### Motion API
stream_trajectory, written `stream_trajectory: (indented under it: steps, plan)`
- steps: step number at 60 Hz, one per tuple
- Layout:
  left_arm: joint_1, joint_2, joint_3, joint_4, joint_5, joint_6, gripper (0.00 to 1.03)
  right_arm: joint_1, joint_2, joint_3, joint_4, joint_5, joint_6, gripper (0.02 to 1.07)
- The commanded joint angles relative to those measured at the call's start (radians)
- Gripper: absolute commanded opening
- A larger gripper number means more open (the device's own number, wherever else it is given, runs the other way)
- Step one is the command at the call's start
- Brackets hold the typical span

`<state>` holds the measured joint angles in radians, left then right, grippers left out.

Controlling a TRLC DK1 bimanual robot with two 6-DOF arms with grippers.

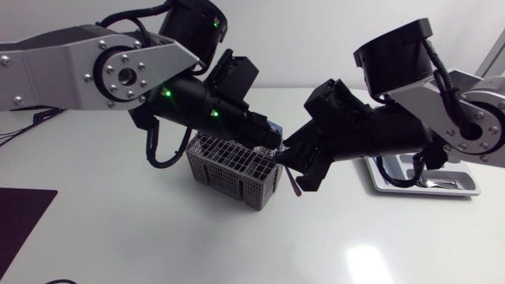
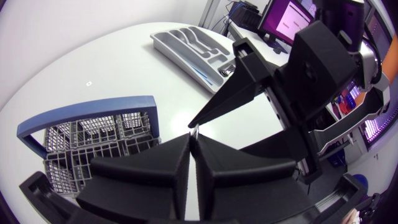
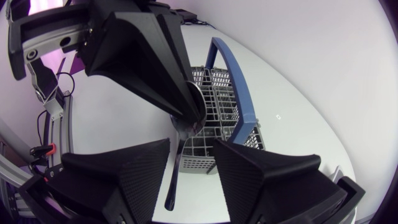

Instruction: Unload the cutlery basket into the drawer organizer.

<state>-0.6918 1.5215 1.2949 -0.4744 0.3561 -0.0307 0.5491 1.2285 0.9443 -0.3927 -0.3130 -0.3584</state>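
A grey wire cutlery basket (image 1: 230,167) with a blue handle (image 3: 231,68) stands mid-table. Just above its right end my left gripper (image 1: 272,142) is shut on the bowl end of a spoon (image 3: 184,132), whose dark handle (image 1: 293,184) hangs down beside the basket. My right gripper (image 1: 304,170) meets it from the right. In the right wrist view its fingers (image 3: 118,180) stand apart on either side of the spoon's handle, one close to it, without gripping. The left wrist view shows the left gripper (image 2: 191,142) pressed shut. The grey drawer organizer (image 1: 465,189) lies at the right with cutlery in it.
A dark mat (image 1: 20,217) lies at the table's front left corner. Both arms crowd the space over the basket. Bare white table (image 1: 197,244) stretches in front of the basket and between basket and organizer (image 2: 163,42).
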Motion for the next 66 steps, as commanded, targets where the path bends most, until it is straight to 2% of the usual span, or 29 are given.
stream_trajectory:
  steps: [1, 10, 21, 30, 42, 46, 51, 66]
  plan:
    - [0.008, 0.022, 0.032, -0.003, 0.012, -0.028, 0.04, 0.009, 0.022, 0.019, -0.008, 0.0, 0.033, 0.48]
    - [0.015, 0.023, 0.032, -0.001, 0.027, -0.034, 0.04, 0.009, 0.026, 0.014, -0.008, 0.0, 0.033, 0.35]
    - [0.025, 0.023, 0.027, -0.001, 0.044, -0.038, 0.04, 0.017, 0.029, 0.01, -0.008, -0.008, 0.03, 0.12]
    - [0.032, 0.022, 0.027, -0.001, 0.06, -0.044, 0.04, 0.022, 0.034, 0.01, -0.018, -0.023, 0.029, 0.08]
    - [0.031, 0.016, 0.027, 0.0, 0.069, -0.046, 0.06, 0.022, 0.039, 0.011, -0.028, -0.029, 0.027, 0.08]
    - [0.031, 0.012, 0.026, 0.0, 0.075, -0.046, 0.13, 0.022, 0.039, 0.01, -0.031, -0.029, 0.026, 0.08]
    - [0.034, 0.008, 0.026, 0.0, 0.095, -0.046, 0.3, 0.022, 0.04, 0.007, -0.031, -0.032, 0.024, 0.08]
    - [0.046, -0.043, 0.02, 0.016, 0.119, -0.046, 0.65, 0.018, 0.048, -0.001, -0.049, -0.052, 0.013, 0.08]
